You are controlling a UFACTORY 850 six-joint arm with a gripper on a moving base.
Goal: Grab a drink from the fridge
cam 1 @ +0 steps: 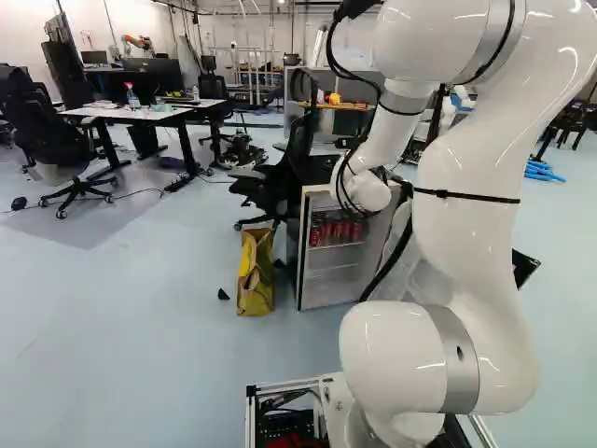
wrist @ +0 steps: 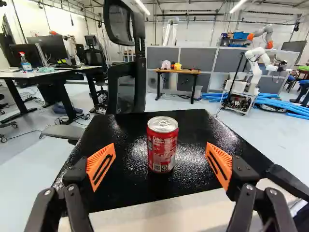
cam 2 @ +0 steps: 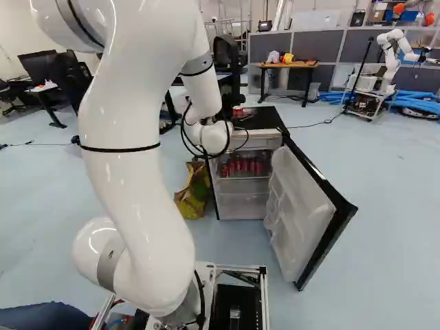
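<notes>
Right base view, left to right: white arm [cam 2: 127, 144] rose left of middle; yellow-green bag [cam 2: 194, 192] stood beside the fridge [cam 2: 258, 142]; red cans [cam 2: 244, 166] sat inside; door [cam 2: 299, 206] hung open, right of centre. Wrist view: claw [wrist: 161, 144] spread, a lone soda can [wrist: 162, 152] upright ahead on the fridge's black top.

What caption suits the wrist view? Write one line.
Open claw facing a red can that stands on the black fridge top.

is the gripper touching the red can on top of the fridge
Apart. The wrist view shows the gripper open, with black fridge top visible between each orange pad and the can.
</notes>
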